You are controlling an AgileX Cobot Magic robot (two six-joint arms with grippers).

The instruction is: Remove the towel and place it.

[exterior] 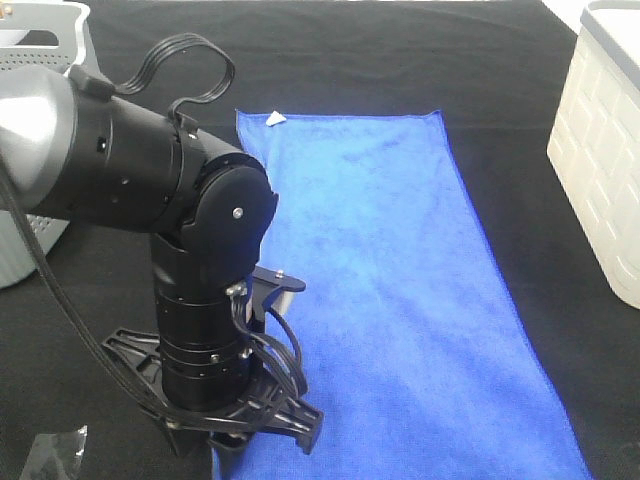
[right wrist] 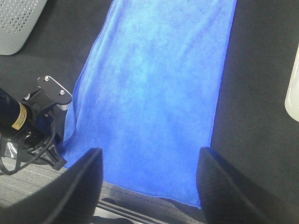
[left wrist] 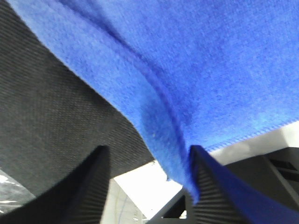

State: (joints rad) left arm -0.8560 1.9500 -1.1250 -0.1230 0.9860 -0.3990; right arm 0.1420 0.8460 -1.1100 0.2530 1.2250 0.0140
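The blue towel (exterior: 400,260) lies flat on the black table cloth (exterior: 560,300), its white tag (exterior: 277,117) at the far left corner. My left arm (exterior: 200,280) points down over the towel's near left corner, with the fingers visible in the high view. In the left wrist view the left gripper (left wrist: 148,151) is open. A raised fold of the towel (left wrist: 210,60) runs down against one finger (left wrist: 205,186). My right gripper (right wrist: 150,154) is open and empty above the towel's near end (right wrist: 154,84). It is out of the high view.
A white basket (exterior: 605,150) stands at the right edge. A grey perforated basket (exterior: 30,40) stands at the far left and also shows in the right wrist view (right wrist: 18,23). A clear plastic scrap (exterior: 55,455) lies at the near left. The table's front edge lies just below both grippers.
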